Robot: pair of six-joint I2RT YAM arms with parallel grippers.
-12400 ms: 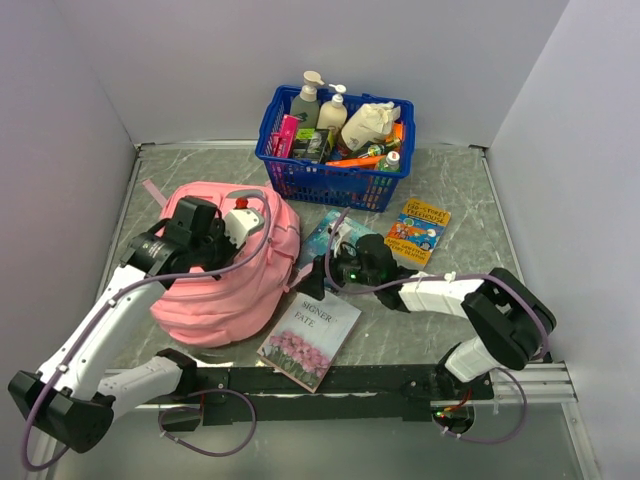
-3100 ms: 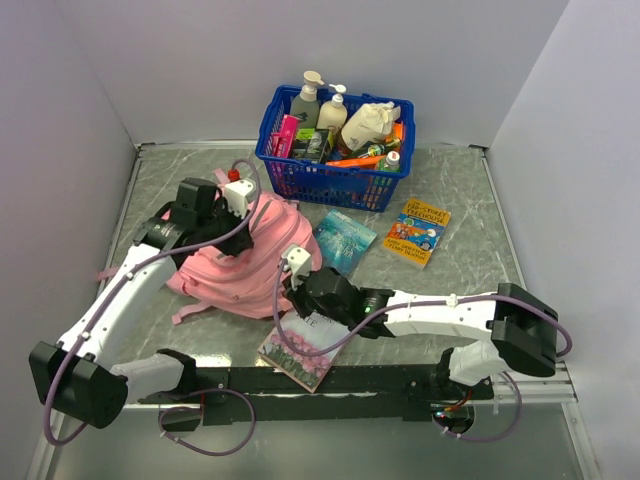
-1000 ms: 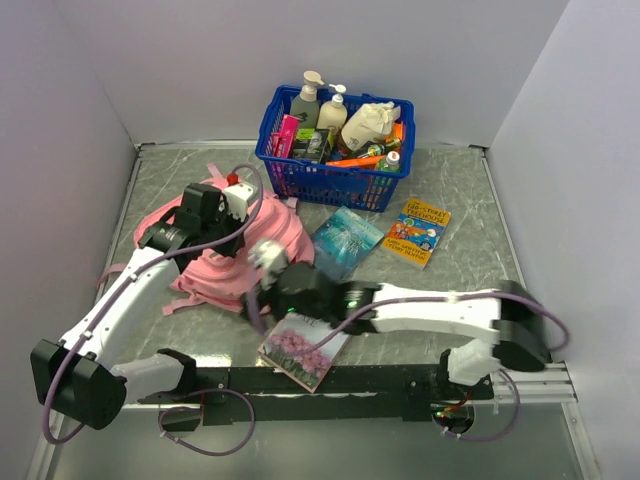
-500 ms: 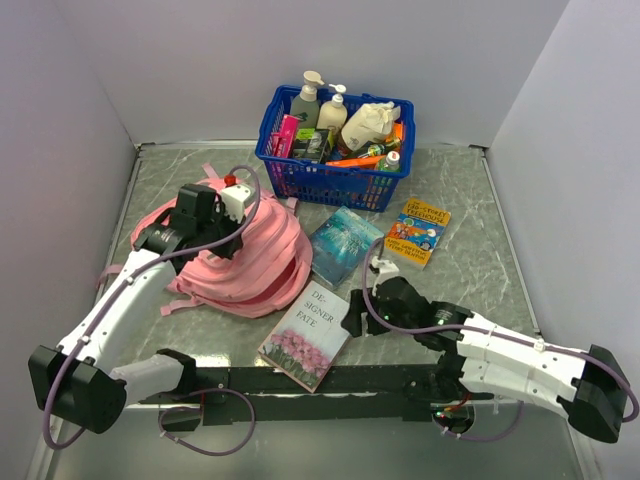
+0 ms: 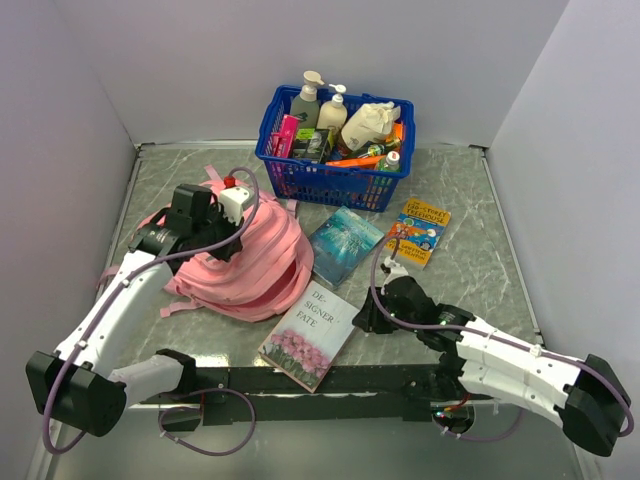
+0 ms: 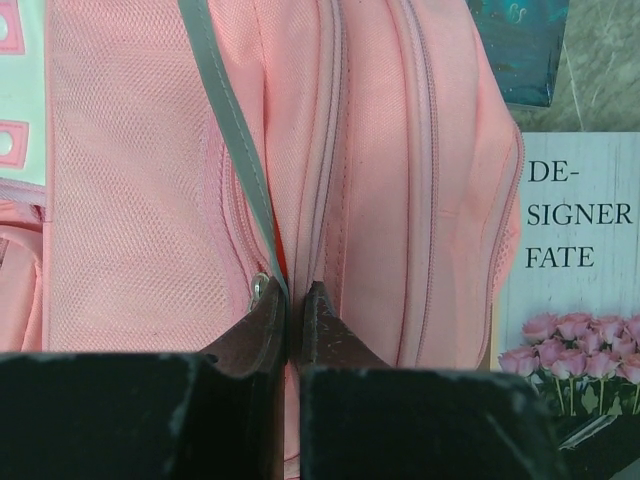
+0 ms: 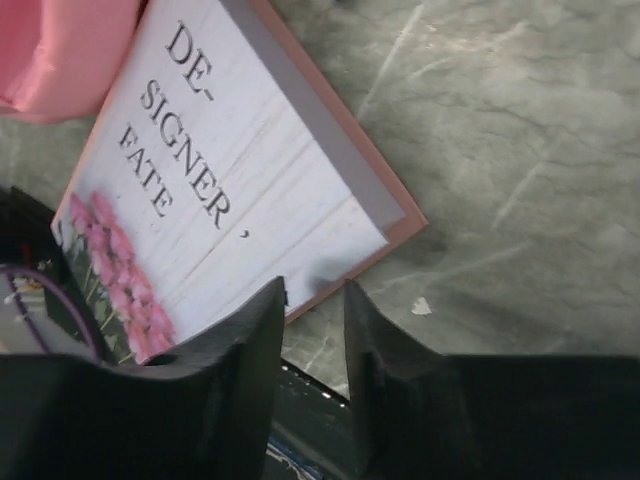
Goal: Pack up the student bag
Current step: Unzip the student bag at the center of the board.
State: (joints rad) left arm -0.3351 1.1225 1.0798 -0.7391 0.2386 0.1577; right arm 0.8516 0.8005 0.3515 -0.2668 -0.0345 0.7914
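Grey marbled counter (image 5: 470,200), pale walls all round, and the large soft pink fabric backpack (image 5: 265,260) slumps on its left half, just in front of the blue plastic basket (image 5: 330,180) crammed with bottles. The left tool (image 6: 293,295) sits on top of the backpack, its fingers pressed almost together and pinching the thin grey pull strap (image 6: 225,120) where it meets a small metal ring on the zip line. The main compartment is already unzipped and gaping, so this reads as the packing step: the backpack is open for things to go in. Over on the right, the right tool (image 7: 315,300) hovers low by the right-hand corner of the white book with pink roses on its cover (image 7: 220,190), fingers a narrow gap apart and gripping nothing. That book lies flat, just beside the backpack's near edge, with a teal paperback (image 5: 345,243) close behind it. Next, by the look of it, the left tool needs to keep holding the open backpack steady, and the right tool needs to grasp the white book.
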